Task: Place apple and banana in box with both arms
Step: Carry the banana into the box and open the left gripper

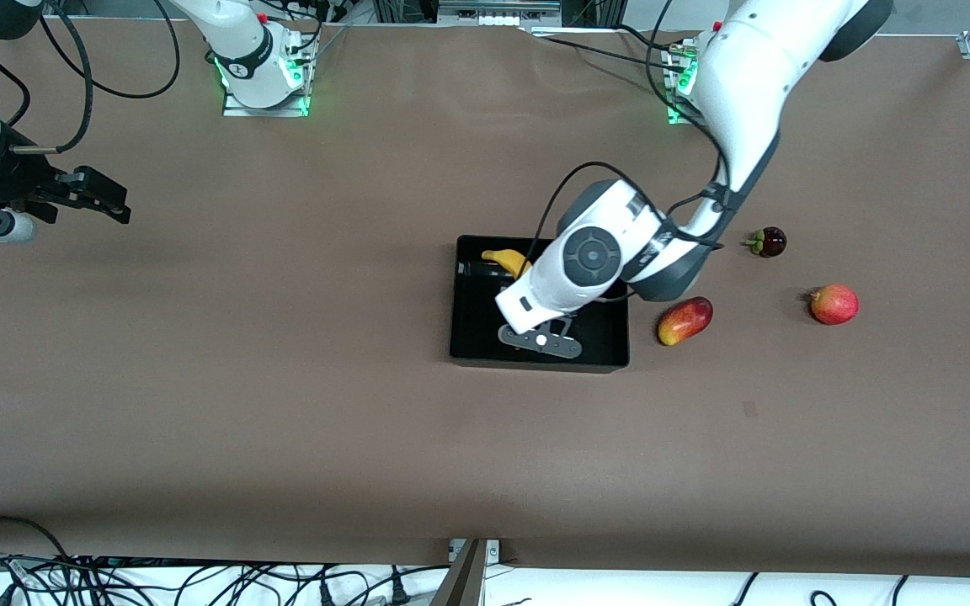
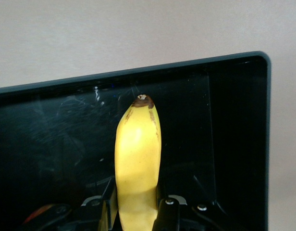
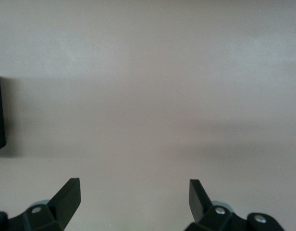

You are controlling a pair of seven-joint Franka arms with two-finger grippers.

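The black box point(image 1: 535, 364) lies mid-table. The left arm reaches over it. My left gripper point(image 2: 137, 204) is shut on the yellow banana point(image 2: 137, 149), a finger on each side, held up over the box point(image 2: 138, 71). In the front view only the banana's dark-tipped end point(image 1: 504, 260) shows beside the left wrist. The apple is not visible in the front view. A small orange-red patch point(image 2: 42, 211) shows beside the left fingers; I cannot tell what it is. My right gripper point(image 1: 110, 198) is open and empty over bare table at the right arm's end, also in its wrist view point(image 3: 133, 192).
A red-yellow mango-shaped fruit point(image 1: 684, 321) lies just beside the box toward the left arm's end. A red-pink round fruit with a nub point(image 1: 834, 304) and a small dark purple fruit point(image 1: 768, 242) lie farther toward that end.
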